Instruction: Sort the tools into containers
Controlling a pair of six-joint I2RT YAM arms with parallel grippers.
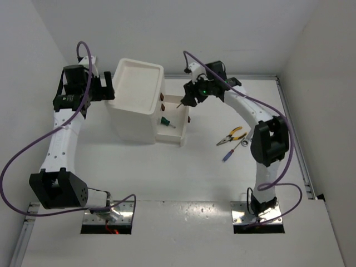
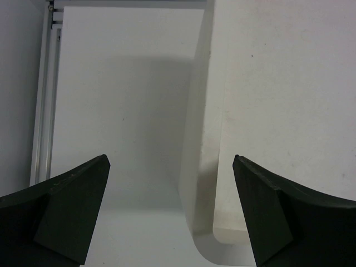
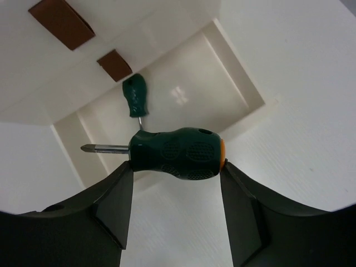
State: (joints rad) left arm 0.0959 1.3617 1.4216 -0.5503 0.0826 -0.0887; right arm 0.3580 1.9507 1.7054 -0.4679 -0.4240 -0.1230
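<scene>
Bolted at the near edge, the left arm [image 1: 60, 139] and right arm [image 1: 253, 114] reach over a white bench [image 1: 183, 178] toward a white drawer unit [image 1: 133, 125]. The left end effector [image 2: 171, 162] is spread wide and empty beside the unit's left wall; whether it touches cannot be told. The unit's lowest drawer [image 1: 179, 133] stands pulled out, beneath two closed fronts with brown knobs [image 3: 61, 19]. The right end effector [image 3: 175, 167] hangs over that drawer, pinching a green-handled screwdriver [image 3: 178, 151] by the two ends of its fat handle, tip pointing toward the unit. A second green-handled screwdriver [image 3: 134, 97] lies on the drawer floor. Well apart on the bench, near the right arm, lie yellow-handled pliers [image 1: 232, 135], a blue-handled screwdriver [image 1: 227, 155] and a slim wrench [image 1: 243, 143], close together.

The step in hand looks like dropping the held tool in. It would go best lowered well inside the drawer walls, with the tip kept clear of the closed fronts above. Letting go close to the floor beside its twin should stop it bouncing out or nudging the drawer shut.
</scene>
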